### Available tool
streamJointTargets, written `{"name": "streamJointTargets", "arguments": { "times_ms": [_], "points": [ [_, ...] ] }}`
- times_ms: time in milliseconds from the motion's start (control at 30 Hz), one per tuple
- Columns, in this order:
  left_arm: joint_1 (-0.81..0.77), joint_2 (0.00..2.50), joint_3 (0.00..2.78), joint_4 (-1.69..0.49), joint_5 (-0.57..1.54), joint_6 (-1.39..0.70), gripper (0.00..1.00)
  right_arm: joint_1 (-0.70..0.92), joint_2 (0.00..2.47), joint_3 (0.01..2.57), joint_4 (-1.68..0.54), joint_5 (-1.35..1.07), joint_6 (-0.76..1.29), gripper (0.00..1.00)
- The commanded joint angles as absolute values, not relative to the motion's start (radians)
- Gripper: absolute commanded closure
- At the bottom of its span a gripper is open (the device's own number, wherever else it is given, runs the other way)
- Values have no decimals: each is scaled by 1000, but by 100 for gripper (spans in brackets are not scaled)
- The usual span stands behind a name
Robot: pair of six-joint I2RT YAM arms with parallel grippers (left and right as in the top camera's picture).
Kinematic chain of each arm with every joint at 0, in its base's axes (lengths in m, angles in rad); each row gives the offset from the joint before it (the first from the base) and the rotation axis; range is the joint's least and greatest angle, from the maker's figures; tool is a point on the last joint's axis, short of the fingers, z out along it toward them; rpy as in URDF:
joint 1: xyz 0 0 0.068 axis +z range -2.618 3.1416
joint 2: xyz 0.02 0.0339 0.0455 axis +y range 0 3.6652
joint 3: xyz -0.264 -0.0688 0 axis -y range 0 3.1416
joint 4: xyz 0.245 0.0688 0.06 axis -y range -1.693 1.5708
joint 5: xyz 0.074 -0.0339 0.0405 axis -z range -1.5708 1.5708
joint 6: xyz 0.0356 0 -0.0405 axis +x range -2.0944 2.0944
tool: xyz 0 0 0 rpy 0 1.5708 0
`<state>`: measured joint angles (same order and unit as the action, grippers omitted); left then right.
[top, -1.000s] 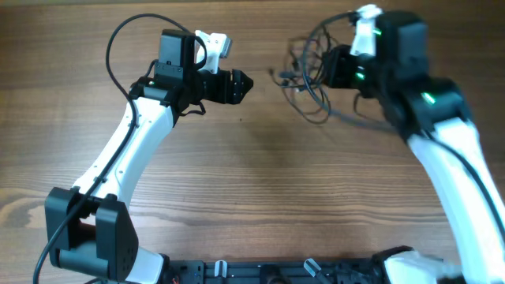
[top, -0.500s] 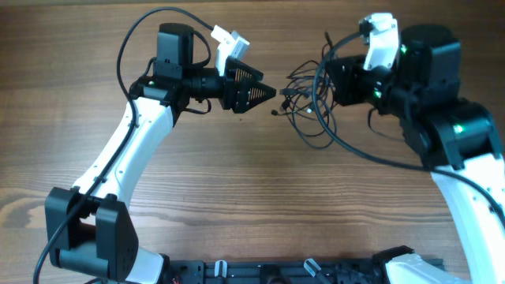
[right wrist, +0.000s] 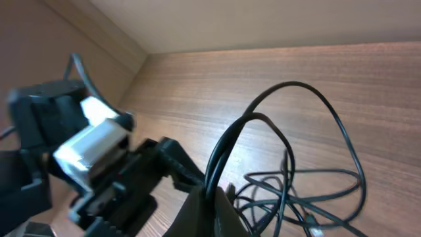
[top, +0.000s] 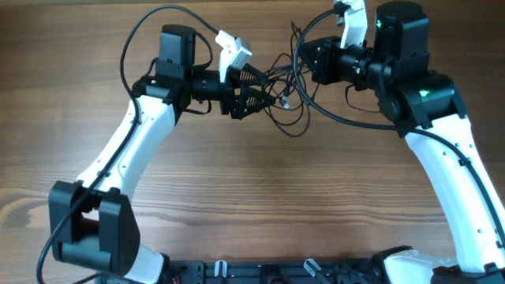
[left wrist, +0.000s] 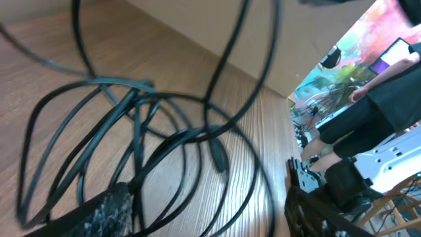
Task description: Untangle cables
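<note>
The cables [top: 282, 83] are a tangle of thin black cords with small plugs, hanging between my two grippers above the wooden table [top: 260, 189]. My left gripper [top: 258, 91] is open, its fingers pushed into the left side of the tangle. In the left wrist view several cable loops [left wrist: 138, 125] run between the spread fingers [left wrist: 210, 220]. My right gripper [top: 313, 63] is shut on two cable strands and holds them lifted. In the right wrist view the strands rise in an arch from the shut jaws [right wrist: 214, 197], and the rest of the cables [right wrist: 296, 178] hang above the table.
Thick black wires of the robot arms [top: 130, 47] [top: 347, 122] loop over the left arm and over the right arm. The left gripper [right wrist: 131, 178] shows close by in the right wrist view. The table's back edge meets a wall.
My left gripper has moved right into the tangle. My right gripper has moved left and toward the back with the cables, closing the gap between the two grippers.
</note>
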<state>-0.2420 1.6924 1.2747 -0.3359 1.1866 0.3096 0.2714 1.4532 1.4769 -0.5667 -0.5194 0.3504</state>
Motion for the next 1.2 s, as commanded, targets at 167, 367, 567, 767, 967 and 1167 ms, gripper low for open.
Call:
{"name": "streamJointTargets", "arguments": {
  "times_ms": [167,367,567,767,967,1167],
  "points": [
    [-240,1800,1288,-336,1177,337,28,268,1449,1485,-554,-556,393,96],
    [-270,1800,1288,-318,1172,337,28,268,1449,1485,-554,-579,397,96],
    [-352,1801,1288,-302,970,337,34,268,1449,1485,-554,-609,401,96],
    [-363,1801,1288,-293,881,337,96,268,1448,1485,-554,-608,400,96],
    [-351,1801,1288,-273,804,328,96,268,1449,1485,-562,-599,403,96],
    [-204,1798,1289,-277,789,226,96,268,1449,1485,-705,-294,440,96]
  ]
}}
